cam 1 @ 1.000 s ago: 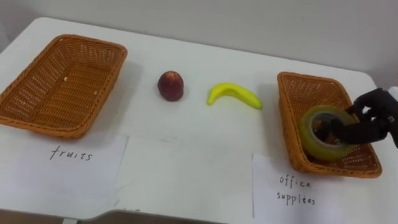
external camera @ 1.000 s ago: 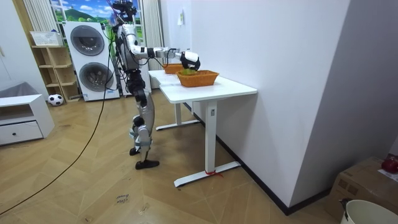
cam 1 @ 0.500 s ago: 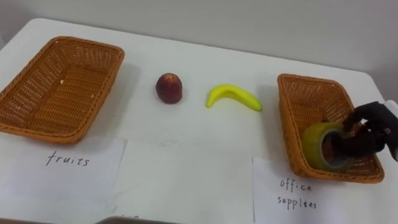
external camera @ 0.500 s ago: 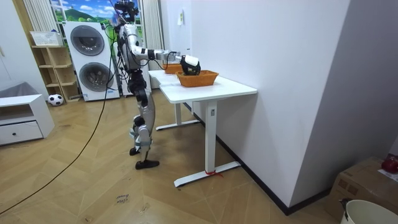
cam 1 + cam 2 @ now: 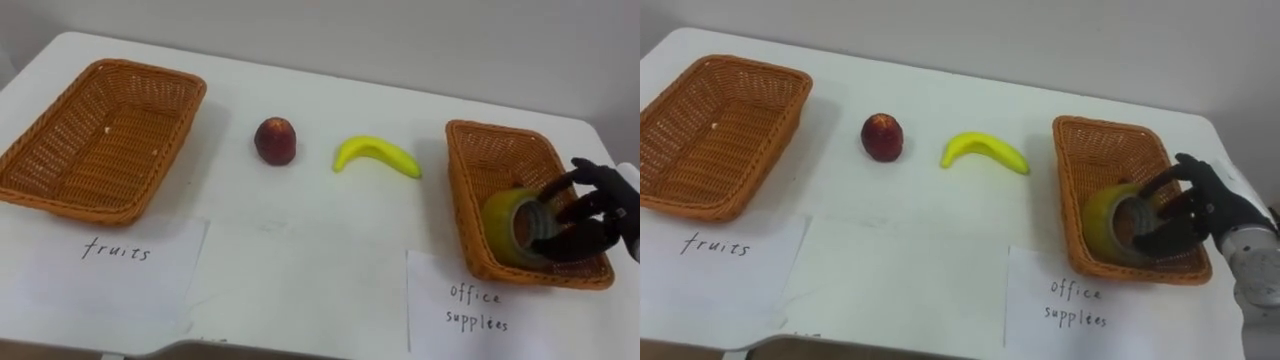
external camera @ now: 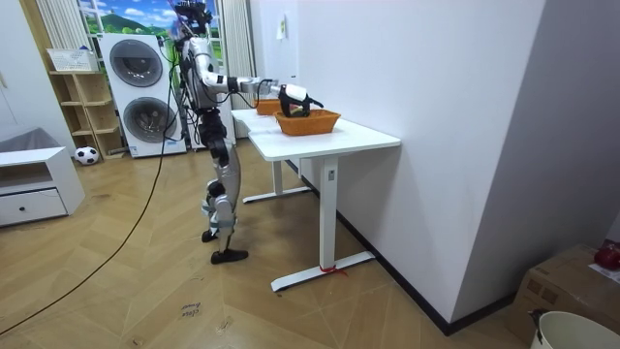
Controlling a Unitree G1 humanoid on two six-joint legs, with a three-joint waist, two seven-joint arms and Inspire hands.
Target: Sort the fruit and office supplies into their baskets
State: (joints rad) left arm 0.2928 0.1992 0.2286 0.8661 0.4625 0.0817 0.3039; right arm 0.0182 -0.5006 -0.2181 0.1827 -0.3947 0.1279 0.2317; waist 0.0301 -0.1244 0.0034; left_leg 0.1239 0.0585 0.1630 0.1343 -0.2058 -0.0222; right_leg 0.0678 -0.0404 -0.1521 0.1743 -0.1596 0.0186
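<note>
Currently at the white table, the robot standing at one long side in the room view. Two wicker baskets: far basket well off to the hand's left, near basket around and under the hand. A paper label lies in front of the far one, and a second label sits just robot-side of the hand.

Right hand: inside the near basket, fingers splayed and slack at the roll's rim, clamping nothing. Reads as released.

Step, as judged: tape drop-off, about finished. The next move calls for lifting clear without nudging the roll, then reaching left for fruit.

Tape roll: wide, yellowish, translucent, tilted on the basket floor with its core facing the hand.

Banana: on the table left of the hand, outside both baskets. Red fruit: farther left, apart from the banana.
</note>
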